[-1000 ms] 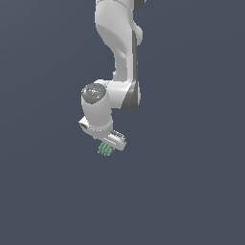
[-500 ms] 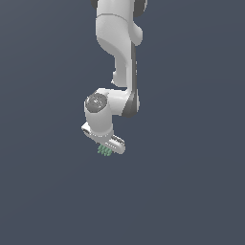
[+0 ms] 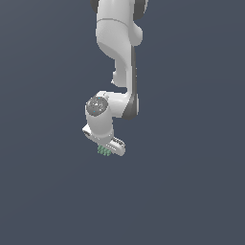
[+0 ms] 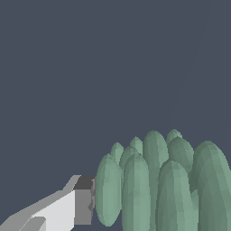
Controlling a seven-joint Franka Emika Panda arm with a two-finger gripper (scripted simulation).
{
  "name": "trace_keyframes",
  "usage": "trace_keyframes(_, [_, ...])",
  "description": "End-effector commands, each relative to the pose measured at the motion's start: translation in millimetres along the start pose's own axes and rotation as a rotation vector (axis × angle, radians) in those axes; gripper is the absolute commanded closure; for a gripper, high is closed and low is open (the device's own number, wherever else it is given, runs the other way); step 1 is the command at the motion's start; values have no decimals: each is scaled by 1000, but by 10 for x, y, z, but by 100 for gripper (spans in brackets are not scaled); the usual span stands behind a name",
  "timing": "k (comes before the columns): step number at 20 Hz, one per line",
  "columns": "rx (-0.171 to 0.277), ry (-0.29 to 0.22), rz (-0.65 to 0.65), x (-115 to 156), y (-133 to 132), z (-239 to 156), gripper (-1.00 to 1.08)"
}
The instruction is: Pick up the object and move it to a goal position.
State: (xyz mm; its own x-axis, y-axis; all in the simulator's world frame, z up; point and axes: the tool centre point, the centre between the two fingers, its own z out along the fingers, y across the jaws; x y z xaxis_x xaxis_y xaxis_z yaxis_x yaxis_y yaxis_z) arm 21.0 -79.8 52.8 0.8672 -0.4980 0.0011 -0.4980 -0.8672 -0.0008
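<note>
The object (image 3: pixel 104 151) is a tiny pale green ribbed thing that sits at the tip of my white gripper (image 3: pixel 107 149), resting on the plain dark ground. The gripper is shut on it and points down, tilted toward the exterior view's right. Close up in the wrist view, the object (image 4: pixel 158 185) is a cluster of upright rounded green ridges. One grey-tipped white finger (image 4: pixel 72 207) presses against its side, and the other finger is hidden behind it.
The white arm (image 3: pixel 119 52) reaches down from the top of the exterior view, with its wrist joint (image 3: pixel 98 105) just above the gripper. Only a uniform dark grey-blue backdrop surrounds it; no table or marker shows.
The wrist joint has dropped lower and the hand has come down with it, while the object at the fingertips has stayed almost where it was in the picture.
</note>
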Motion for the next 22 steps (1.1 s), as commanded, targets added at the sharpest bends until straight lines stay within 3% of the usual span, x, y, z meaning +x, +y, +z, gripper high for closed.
trace_keyframes(1, [-1, -1, 1, -1, 8, 8, 108])
trace_keyframes(12, [0, 0, 0, 78, 32, -57, 108])
trace_keyframes(22, [-1, 0, 0, 491, 186, -363, 108])
